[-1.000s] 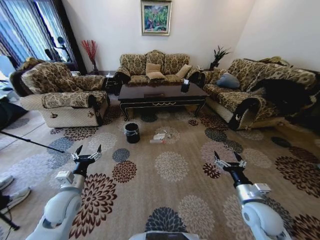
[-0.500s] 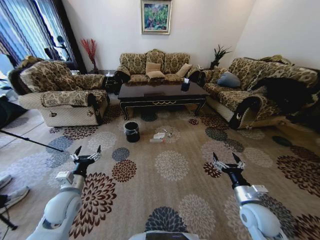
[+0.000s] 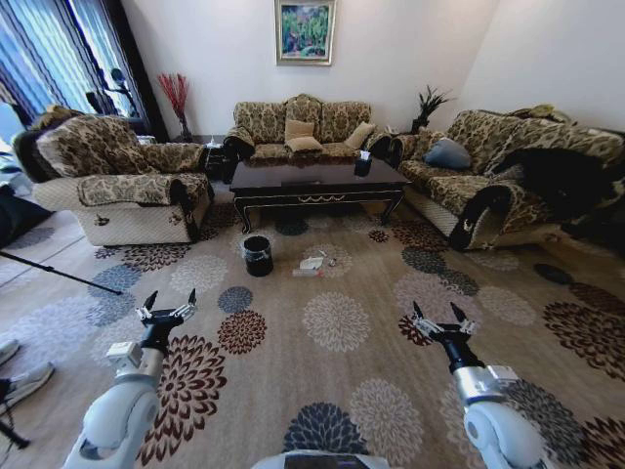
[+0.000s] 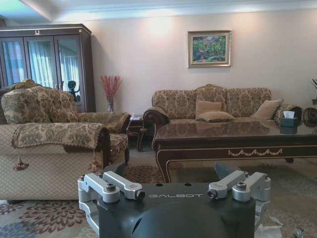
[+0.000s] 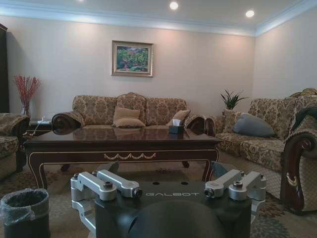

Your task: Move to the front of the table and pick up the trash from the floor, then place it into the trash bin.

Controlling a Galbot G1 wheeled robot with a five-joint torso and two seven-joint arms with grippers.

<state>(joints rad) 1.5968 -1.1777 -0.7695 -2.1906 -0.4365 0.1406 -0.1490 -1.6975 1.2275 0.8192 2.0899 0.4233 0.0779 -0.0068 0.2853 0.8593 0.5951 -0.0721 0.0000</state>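
The dark brown table stands ahead on the patterned carpet, in front of the back sofa. On the floor before it sits the small black trash bin with a clear liner. To the bin's right lies the trash: a white wrapper and a small bottle. My left gripper and right gripper hang open and empty over the carpet, well short of these. The left wrist view shows the table and the wrapper; the right wrist view shows the table and the bin.
An armchair flanks the table on the left, and a long sofa on the right. A dark tissue box sits on the table. A thin tripod leg crosses the floor at far left. Open carpet lies between me and the trash.
The whole picture has shifted slightly as the camera moved; the table, bin and trash hold their places on the carpet. Both grippers stay open and sit a little lower in the view.
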